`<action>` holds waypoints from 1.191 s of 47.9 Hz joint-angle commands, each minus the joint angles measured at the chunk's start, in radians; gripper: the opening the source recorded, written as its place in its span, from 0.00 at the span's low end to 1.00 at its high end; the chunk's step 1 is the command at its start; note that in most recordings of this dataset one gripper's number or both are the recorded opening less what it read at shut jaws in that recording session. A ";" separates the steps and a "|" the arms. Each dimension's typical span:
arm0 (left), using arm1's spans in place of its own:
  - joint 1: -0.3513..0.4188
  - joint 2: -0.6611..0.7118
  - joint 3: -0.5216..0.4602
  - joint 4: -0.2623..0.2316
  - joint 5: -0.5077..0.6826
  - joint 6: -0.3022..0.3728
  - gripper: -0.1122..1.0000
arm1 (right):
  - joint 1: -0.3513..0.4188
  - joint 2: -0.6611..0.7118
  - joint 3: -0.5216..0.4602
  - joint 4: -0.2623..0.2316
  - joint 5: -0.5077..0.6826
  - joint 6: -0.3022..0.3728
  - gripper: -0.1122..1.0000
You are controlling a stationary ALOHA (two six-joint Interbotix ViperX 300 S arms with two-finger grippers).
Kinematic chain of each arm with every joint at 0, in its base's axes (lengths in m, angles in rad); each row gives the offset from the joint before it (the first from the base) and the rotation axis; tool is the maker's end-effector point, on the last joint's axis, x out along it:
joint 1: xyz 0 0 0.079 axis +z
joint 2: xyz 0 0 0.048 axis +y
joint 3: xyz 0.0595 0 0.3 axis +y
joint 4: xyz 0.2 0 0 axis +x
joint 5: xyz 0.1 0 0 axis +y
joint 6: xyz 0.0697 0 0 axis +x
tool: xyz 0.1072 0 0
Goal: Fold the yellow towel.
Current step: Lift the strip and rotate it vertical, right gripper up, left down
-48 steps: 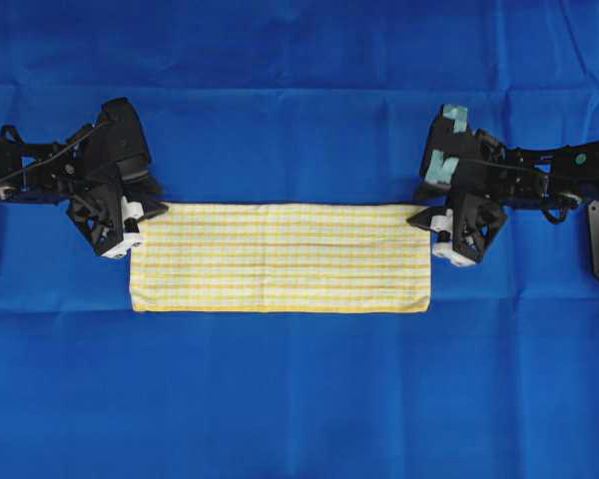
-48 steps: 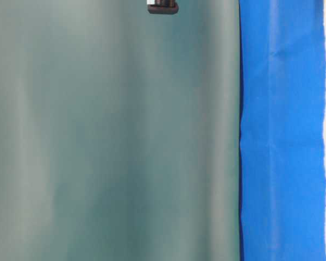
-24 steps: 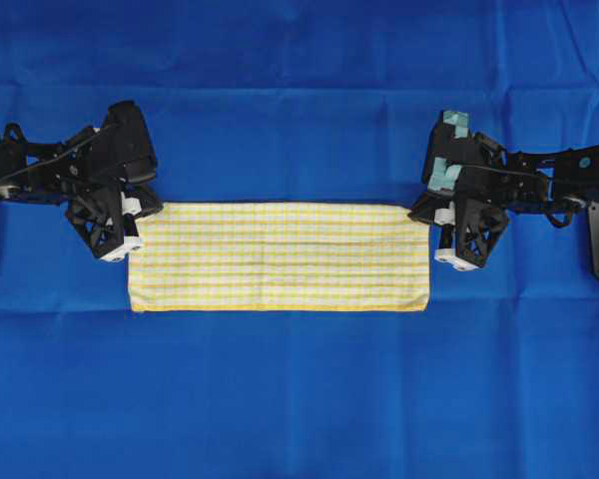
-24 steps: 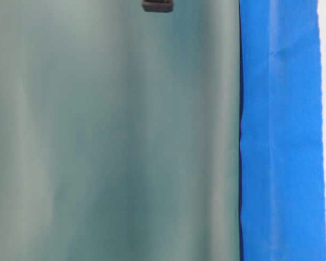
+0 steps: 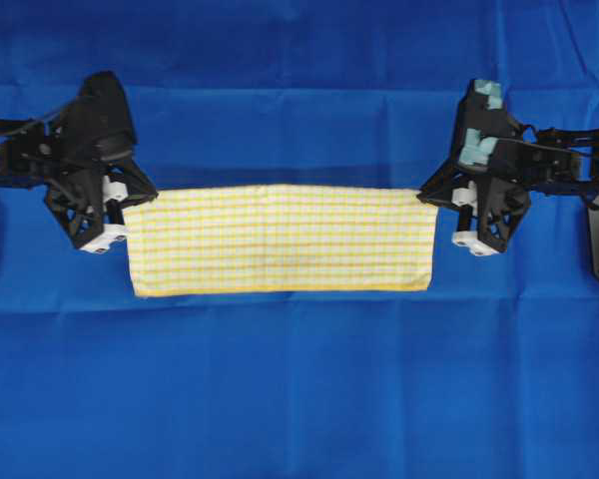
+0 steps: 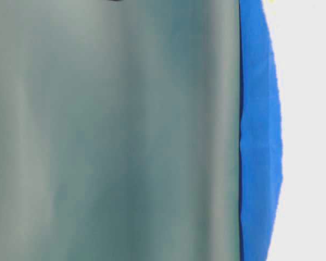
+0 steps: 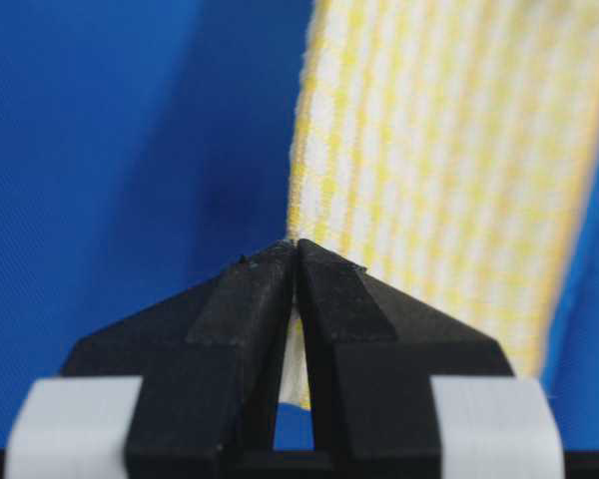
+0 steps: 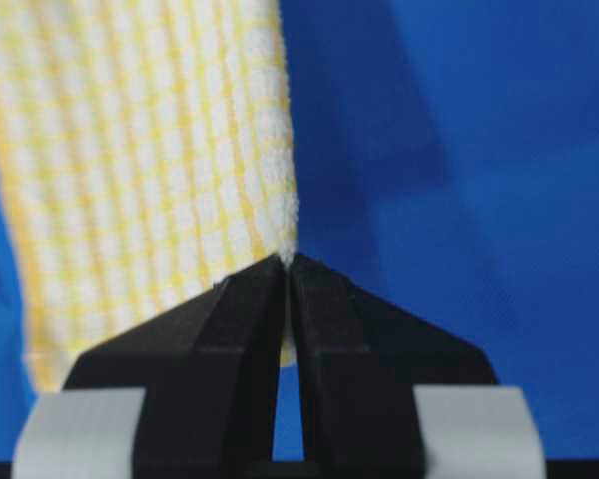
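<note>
Both arms have shifted toward the top of the overhead frame since a second ago, their jaws now pinched together where they earlier stood apart, and the towel's far edge has gone up with them. At left of the overhead view, the left gripper (image 5: 120,203) is clenched on the upper left corner of the yellow towel (image 5: 280,239); its wrist camera shows the two black fingers (image 7: 242,329) pressed tip to tip with the yellow-checked cloth caught between them and hanging away toward the upper right of that frame. At right of the overhead view, the right gripper (image 5: 441,200) grasps the towel's upper right corner in the same manner, and its own camera shows the black fingers (image 8: 324,349) closed on the cloth's edge, the towel running off to the upper left there. Between the two grips the towel stretches as a long horizontal band across the middle of the overhead frame, its upper edge bowed slightly upward, its lower yellow hem lying straight on the blue sheet (image 5: 299,389) that covers the whole work surface. From table level, a blurred grey-green surface (image 6: 114,136) fills most of the frame, with a strip of blue sheet at the right; neither gripper nor towel can be made out there.
</note>
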 commanded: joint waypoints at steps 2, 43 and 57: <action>-0.002 -0.041 -0.002 0.000 -0.002 -0.005 0.12 | 0.000 -0.048 -0.021 -0.011 0.012 -0.002 0.12; -0.270 0.035 -0.055 -0.002 -0.359 -0.086 0.12 | -0.258 0.118 -0.209 -0.110 -0.069 -0.002 0.12; -0.308 0.221 -0.244 -0.002 -0.370 -0.086 0.12 | -0.351 0.193 -0.305 -0.127 -0.075 -0.003 0.12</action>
